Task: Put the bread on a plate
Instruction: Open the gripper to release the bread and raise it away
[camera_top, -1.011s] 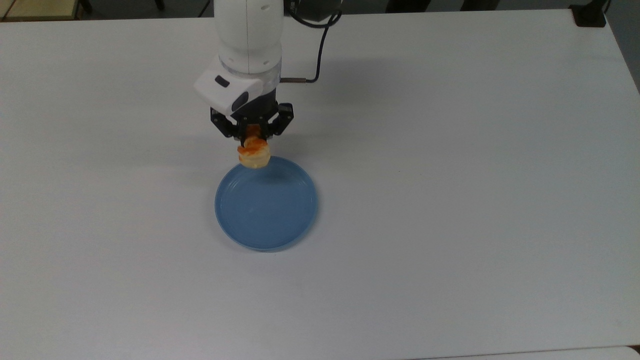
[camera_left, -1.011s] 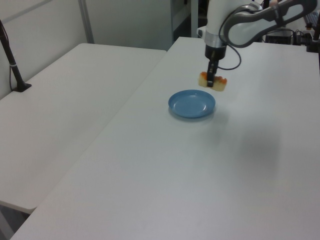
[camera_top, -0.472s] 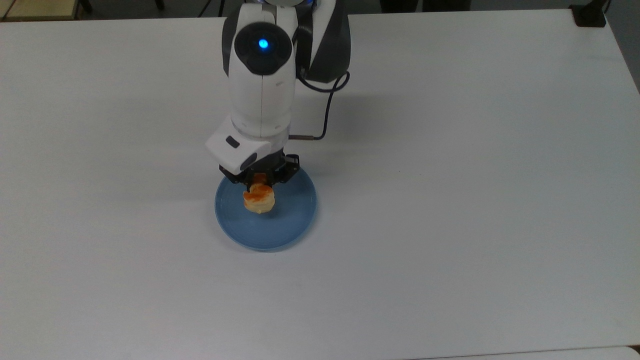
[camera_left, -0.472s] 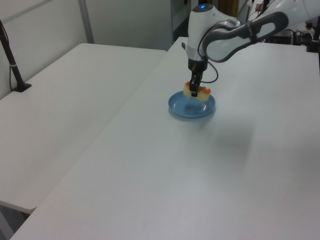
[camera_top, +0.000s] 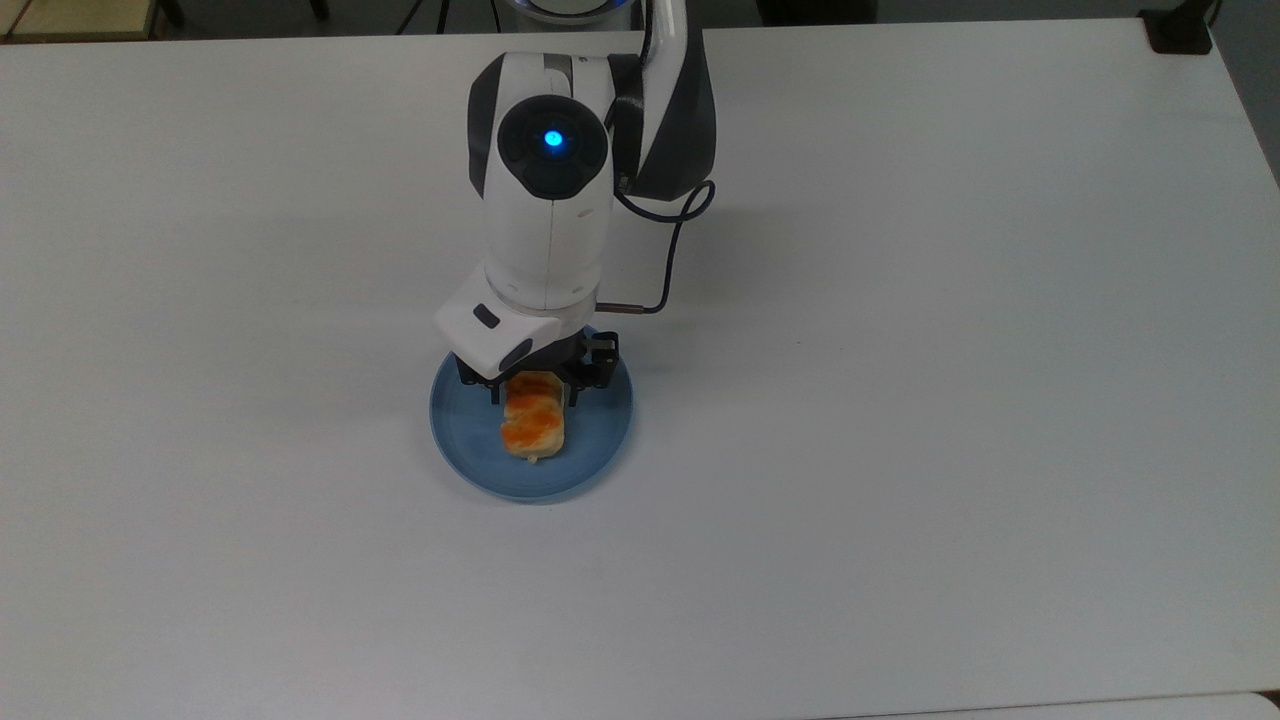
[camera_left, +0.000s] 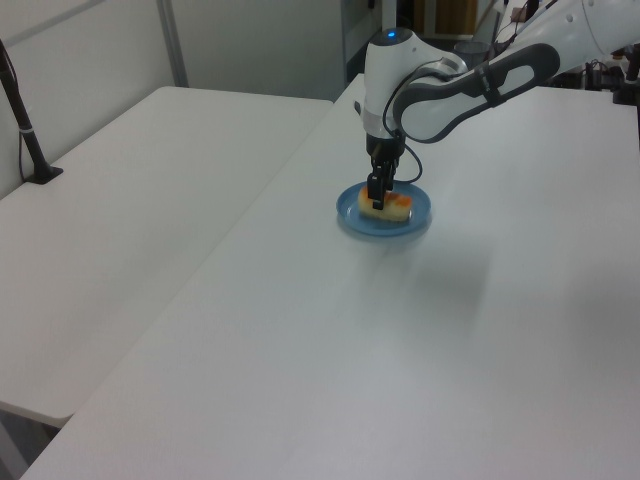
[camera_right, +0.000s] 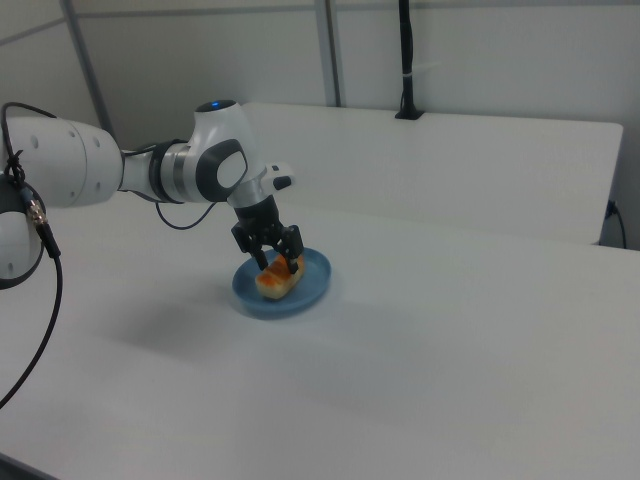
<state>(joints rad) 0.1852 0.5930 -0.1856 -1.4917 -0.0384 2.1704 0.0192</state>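
Note:
The light-blue plate (camera_top: 600, 440) (camera_left: 345, 212) (camera_right: 312, 282) lies on the white table. On it rests the bread (camera_top: 533, 425) (camera_left: 392, 208) (camera_right: 274, 281), pale beige with orange-brown lobes, lengthwise toward the top view's bottom. My gripper (camera_top: 535, 395) (camera_left: 378, 200) (camera_right: 277, 258) points straight down over the plate, and its black fingers flank the bread's far half and are letting it go. The white wrist housing leaves the fingertips in sight in the top view.
The white table (camera_top: 900, 400) stretches wide on all sides of the plate. A second white table (camera_left: 130, 200) adjoins it on the left view's left. A black post (camera_right: 405, 60) stands at the far edge in the right view.
The arm came toward the top view's bottom and went down, carrying the bread from beyond the plate's far rim onto the plate's middle, where it now lies flat.

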